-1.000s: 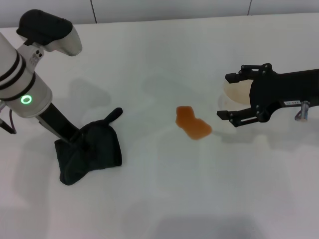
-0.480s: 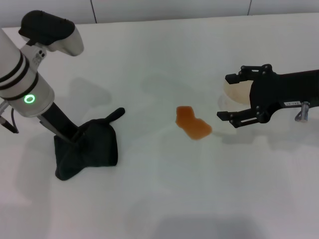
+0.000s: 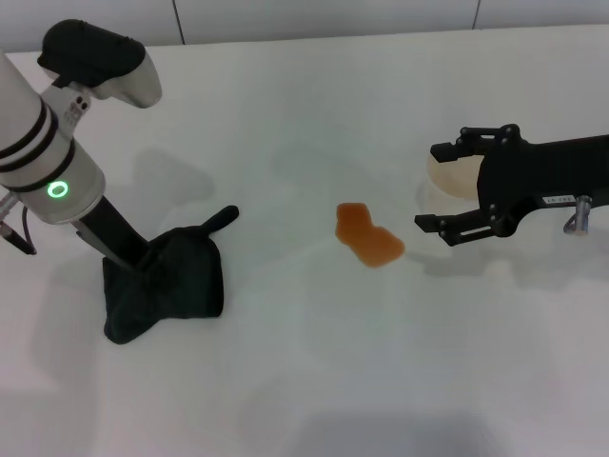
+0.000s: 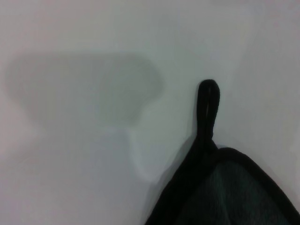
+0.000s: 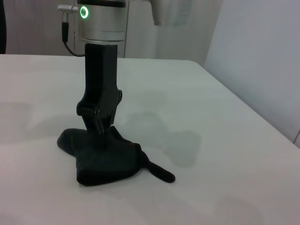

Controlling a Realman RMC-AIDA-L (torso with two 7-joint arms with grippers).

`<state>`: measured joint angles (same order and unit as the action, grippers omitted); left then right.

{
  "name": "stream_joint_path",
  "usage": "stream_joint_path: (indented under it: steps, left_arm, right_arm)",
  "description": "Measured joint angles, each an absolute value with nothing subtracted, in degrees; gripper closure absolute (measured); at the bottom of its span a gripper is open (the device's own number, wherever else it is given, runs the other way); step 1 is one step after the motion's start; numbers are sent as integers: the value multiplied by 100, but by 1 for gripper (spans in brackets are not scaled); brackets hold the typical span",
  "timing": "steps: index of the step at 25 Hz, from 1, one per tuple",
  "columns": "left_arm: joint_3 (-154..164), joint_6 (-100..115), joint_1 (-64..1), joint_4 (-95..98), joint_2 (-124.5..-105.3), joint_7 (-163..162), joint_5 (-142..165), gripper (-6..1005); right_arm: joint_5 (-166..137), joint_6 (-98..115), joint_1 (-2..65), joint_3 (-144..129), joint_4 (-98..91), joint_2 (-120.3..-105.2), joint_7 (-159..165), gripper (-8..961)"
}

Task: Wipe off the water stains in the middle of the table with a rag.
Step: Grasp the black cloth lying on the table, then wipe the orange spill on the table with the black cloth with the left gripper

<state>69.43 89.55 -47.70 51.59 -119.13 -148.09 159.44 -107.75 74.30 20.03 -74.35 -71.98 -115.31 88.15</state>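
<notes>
The water stains form an orange-brown puddle in the middle of the white table. The black rag lies bunched at the left, its pointed tail aimed toward the puddle. My left gripper comes down on the rag's top and is shut on a fold of it. The right wrist view shows this pinch, with the left gripper on the rag. The left wrist view shows only the rag and its tail. My right gripper hovers open just right of the puddle.
A pale translucent cup stands between and behind the right gripper's open fingers. The table's far edge runs along the back wall. Bare white surface lies between the rag and the puddle.
The left gripper has closed on the rag and drawn its near edge in slightly. The right arm has not moved.
</notes>
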Motion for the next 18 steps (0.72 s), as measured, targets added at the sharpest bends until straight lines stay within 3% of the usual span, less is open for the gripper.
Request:
stream_joint_path:
  steps: [18]
  left_arm:
    - [6503,8188,-4816,5239,-11901,-14931,15597,930]
  right_arm:
    - [-10775,7401,1942,-7393,-7207,-11531,8815,81]
